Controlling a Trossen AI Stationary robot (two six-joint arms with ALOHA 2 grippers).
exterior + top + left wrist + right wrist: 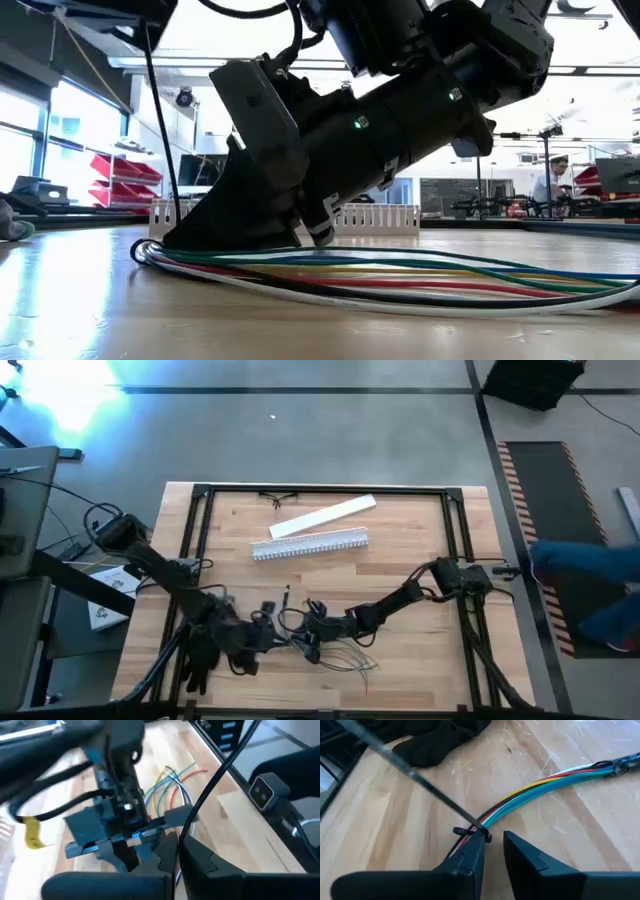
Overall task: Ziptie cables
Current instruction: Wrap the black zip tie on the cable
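Wooden table [420, 560], framed by a black rail; a white slotted channel [310, 545] and a flat white strip [322, 517] lie at the far side, well apart from the work. Both arms converge at the near-centre edge. Right arm reaches in from the right, its gripper [318, 632] low over the cables [345, 658]; left gripper [262, 635] sits just beside it, to the left. The cables lie flat on the wood as one gathered run of green, yellow, red, white and blue strands, looping near the grippers and fanning out loose at the free ends toward the near edge. In the right wrist view a black ziptie [470, 831] already circles the bundle, its long tail [405, 767] running up and away. The right gripper [492, 851] has its fingers parted by a narrow gap, right at the tie head, clamping nothing that I can see. Left gripper state: I cannot tell; its fingers are crowded against the other arm's wrist in its own view. Judgement: tie looped and threaded, probably not fully cinched; remaining work is pulling the tail tight.
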